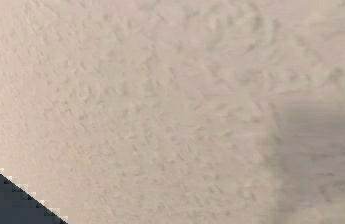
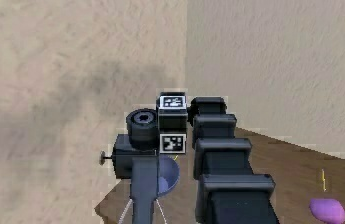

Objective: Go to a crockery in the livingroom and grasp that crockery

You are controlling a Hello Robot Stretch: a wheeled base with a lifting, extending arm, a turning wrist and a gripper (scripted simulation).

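Observation:
In the arm side view the dark arm [image 2: 220,150] reaches out over a brown tabletop [image 2: 280,165] that stands against a beige wall. At its end are two white marked squares [image 2: 172,122], and left of them the gripper [image 2: 140,205], whose body points down toward the picture's bottom edge. A small blue-grey rounded thing [image 2: 168,178], perhaps a bowl, lies on the table right at the gripper. I cannot tell whether the gripper holds anything or touches that thing.
A purple rounded thing [image 2: 327,209] lies on the tabletop at the lower right, with a thin yellow stick [image 2: 323,180] near it. Beige walls [image 2: 60,80] meet in a corner behind the table. The forward view faces a beige wall [image 1: 170,100] close up, with a dark patch [image 1: 5,200] at its lower left.

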